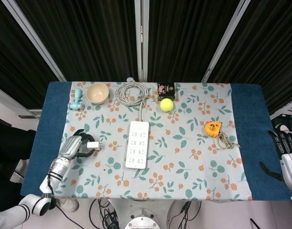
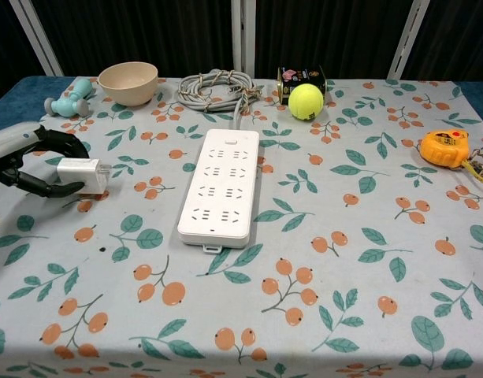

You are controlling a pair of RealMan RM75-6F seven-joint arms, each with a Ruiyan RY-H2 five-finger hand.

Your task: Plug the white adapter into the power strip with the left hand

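Left hand (image 2: 32, 161) around white adapter (image 2: 82, 175), table-edge side.

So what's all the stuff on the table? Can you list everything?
adapter: 1, white, left side, held in the left hand
power strip: 1, white, middle of the cloth
cable: 1 coil, grey, far edge behind the strip
bowl: 1, beige, far left
dumbbell toy: 1, light teal, left of the bowl
ball: 1, yellow-green, far middle
box: 1, dark, right behind the ball
tape measure: 1, orange, right side
keys: 1 bunch, beside the tape measure
tablecloth: 1, pale with leaves and orange berries, over a blue table
left hand: 1, silver and black, fingers around the adapter
right hand: 1, at the right table edge, holding nothing
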